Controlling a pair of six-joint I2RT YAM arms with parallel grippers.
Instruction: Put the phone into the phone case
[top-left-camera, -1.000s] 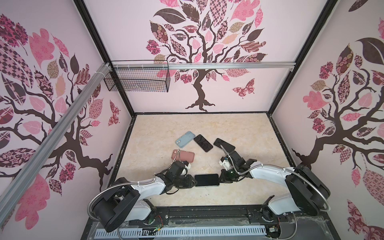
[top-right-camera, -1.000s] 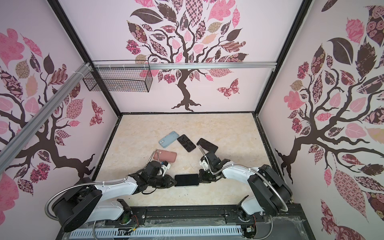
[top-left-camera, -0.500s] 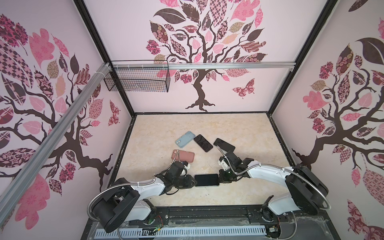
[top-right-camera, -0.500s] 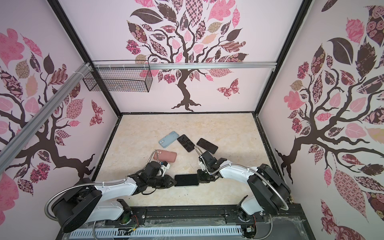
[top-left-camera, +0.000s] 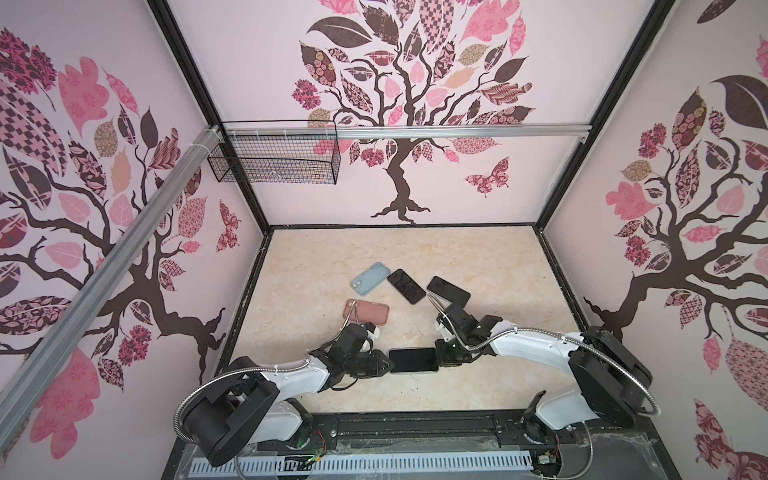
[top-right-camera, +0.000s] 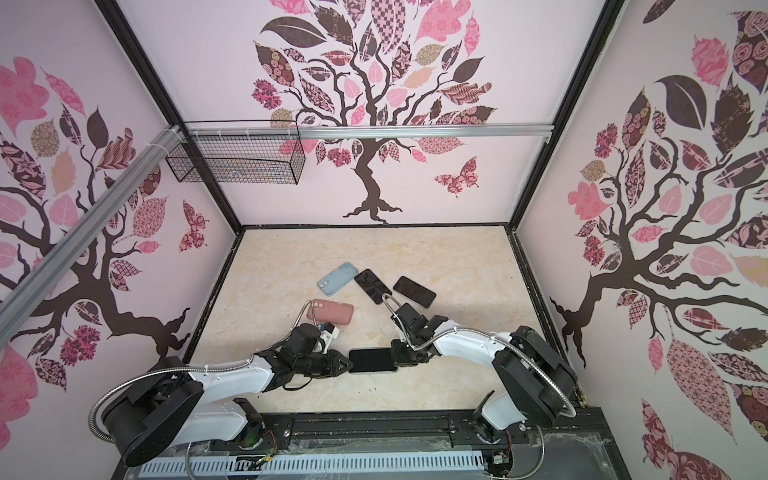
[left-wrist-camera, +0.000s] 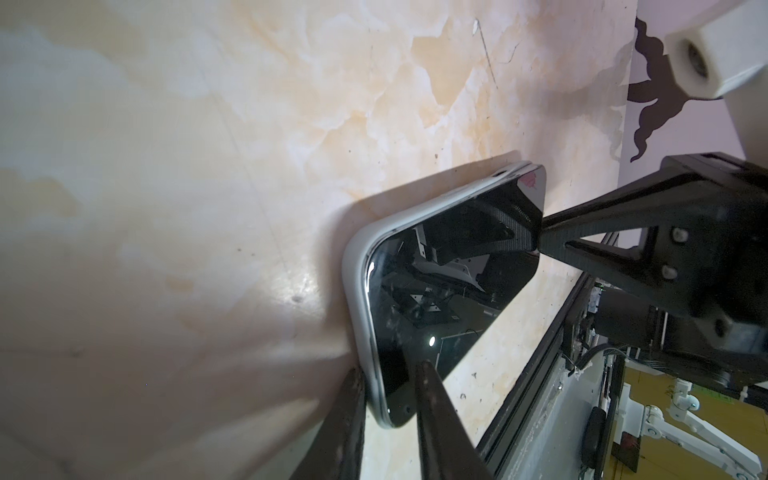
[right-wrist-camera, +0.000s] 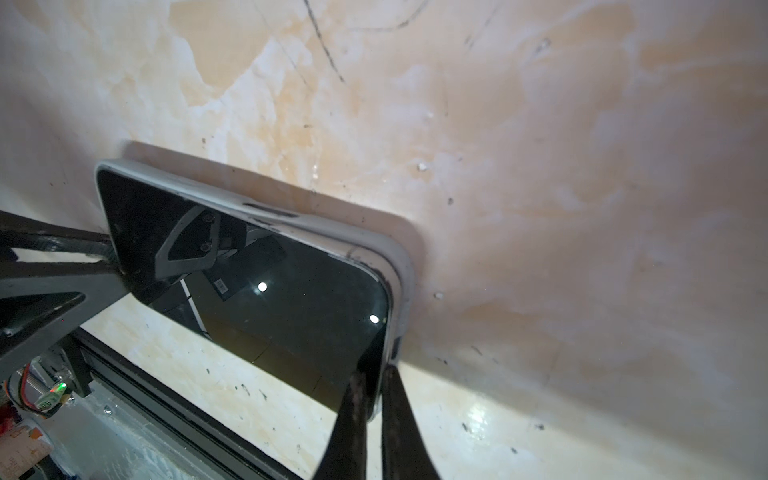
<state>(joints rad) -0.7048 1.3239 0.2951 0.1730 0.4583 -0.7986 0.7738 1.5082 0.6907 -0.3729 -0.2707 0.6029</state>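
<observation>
The phone (top-left-camera: 413, 360) lay screen up in a pale phone case (left-wrist-camera: 353, 291) near the table's (top-left-camera: 316, 266) front edge; the left gripper (left-wrist-camera: 390, 370) pinched one end, with phone and case between its fingers; the right gripper (right-wrist-camera: 375, 370), clenched tight, touched the opposite end; a pink case (top-left-camera: 368, 311) lay behind, well apart.

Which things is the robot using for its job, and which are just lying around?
Used for the job:
phone
pale case
left fingers
right fingers

Just lying about for now:
blue case
pink case
black phone
another black phone
wire basket on the wall
</observation>
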